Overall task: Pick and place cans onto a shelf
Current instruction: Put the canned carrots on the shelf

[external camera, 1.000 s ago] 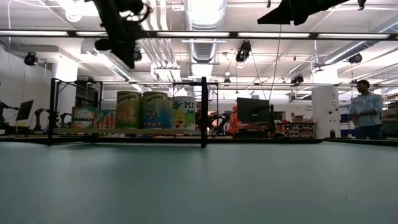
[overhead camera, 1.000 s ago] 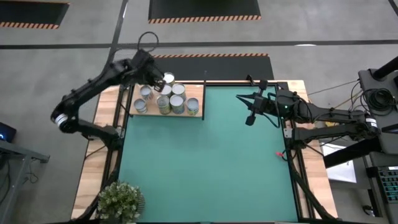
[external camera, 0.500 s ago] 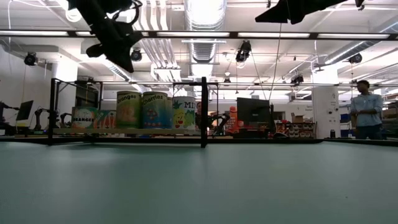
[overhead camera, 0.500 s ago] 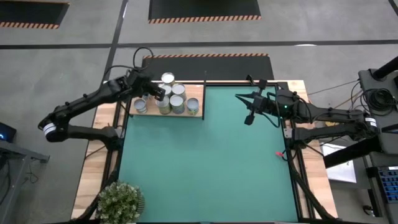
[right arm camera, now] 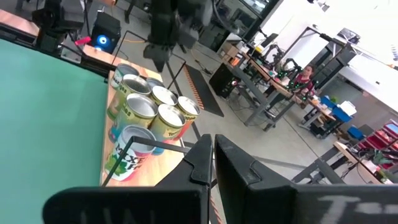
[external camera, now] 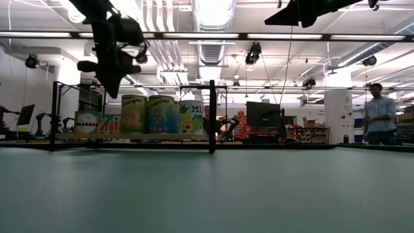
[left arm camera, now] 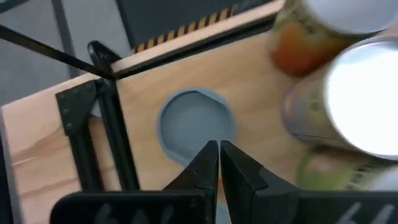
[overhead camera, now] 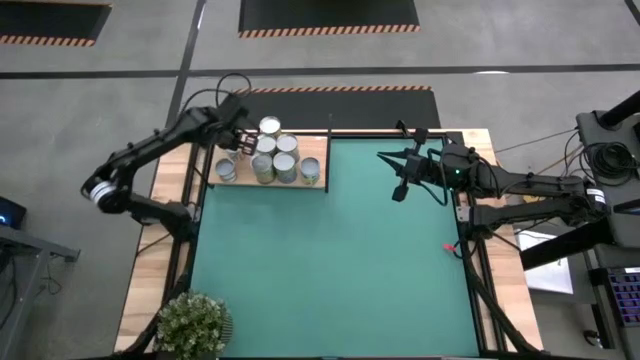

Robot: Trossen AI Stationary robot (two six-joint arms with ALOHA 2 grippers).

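Observation:
Several cans (overhead camera: 272, 160) stand on their bases in a cluster on the light-wood shelf (overhead camera: 318, 146) at the table's far left. My left gripper (overhead camera: 240, 140) hovers shut over the shelf's left end, slanting down. In the left wrist view its tips (left arm camera: 219, 149) point at a low can with a grey-blue top (left arm camera: 196, 121), beside taller cans (left arm camera: 357, 93). In the low view it (external camera: 110, 84) hangs above the row of cans (external camera: 147, 114). My right gripper (overhead camera: 400, 188) waits shut, held level above the green mat's far right.
A black frame with upright posts (external camera: 211, 116) surrounds the shelf, with a bracket at its corner (left arm camera: 81, 102). The green mat (overhead camera: 330, 260) covers the table. A potted plant (overhead camera: 195, 322) stands at the near left corner. A person (external camera: 380, 116) stands far off in the room.
My left gripper has sunk toward the cans and shifted toward the table's left edge over the shelf's left end, tipping more steeply downward and rolling a little. It has stayed shut. The cans have not moved.

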